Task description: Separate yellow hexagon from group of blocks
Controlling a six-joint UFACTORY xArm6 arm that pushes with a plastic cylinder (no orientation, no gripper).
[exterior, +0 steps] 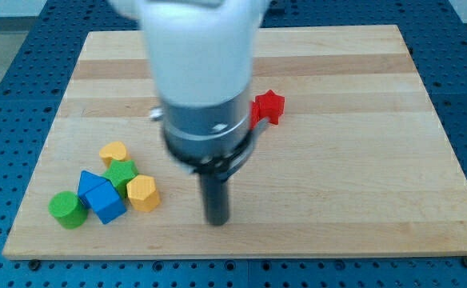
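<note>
Near the desk's (pixel 337 184) lower left, the yellow hexagon (pixel 142 193) touches the blue block (pixel 103 198) and green block (pixel 121 172) in its cluster, while my tip (pixel 217 219), a bare rod holding nothing, stands just to its right.

The counter (pixel 337 160) is being shown as pale wood, its grain running in long streaks under a smooth, faintly satin finish. The yellow hexagon (pixel 142 193), the blue blocks (pixel 101 196), the green cylinder (pixel 66 209) and the red star (pixel 268 107) are being seen as painted pieces, evenly coloured and matt. The rod ending in my tip (pixel 217 222) is appearing dark and dull. The arm housing (pixel 197 56) above it is being rendered as smooth white plastic with a soft sheen.
</note>
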